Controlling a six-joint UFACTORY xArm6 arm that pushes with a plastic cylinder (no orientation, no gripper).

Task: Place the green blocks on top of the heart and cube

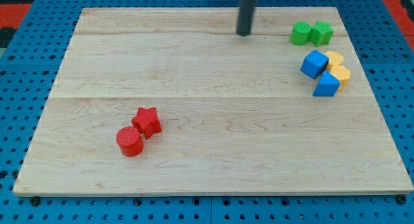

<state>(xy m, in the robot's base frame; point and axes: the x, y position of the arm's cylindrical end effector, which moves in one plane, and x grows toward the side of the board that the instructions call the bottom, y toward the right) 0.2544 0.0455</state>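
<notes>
My tip (244,33) moves bare near the board's (194,153) top edge, holding nothing, well left of two touching green blocks (311,33) by the top-right corner. Just below them cluster a blue cube (314,63), yellow heart (334,57), second blue block (326,85) and yellow block (341,74).

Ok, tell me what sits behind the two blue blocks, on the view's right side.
Two yellow blocks touch the blue blocks and are partly covered by them, so their shapes are unclear. My tip is far off, top centre.

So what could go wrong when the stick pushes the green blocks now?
The two green blocks touch each other, so one push from my tip, now to their left, might split them apart. They sit near the board's top right edge and could slide off. The blue cube and yellow blocks below are tightly packed and could scatter.
</notes>
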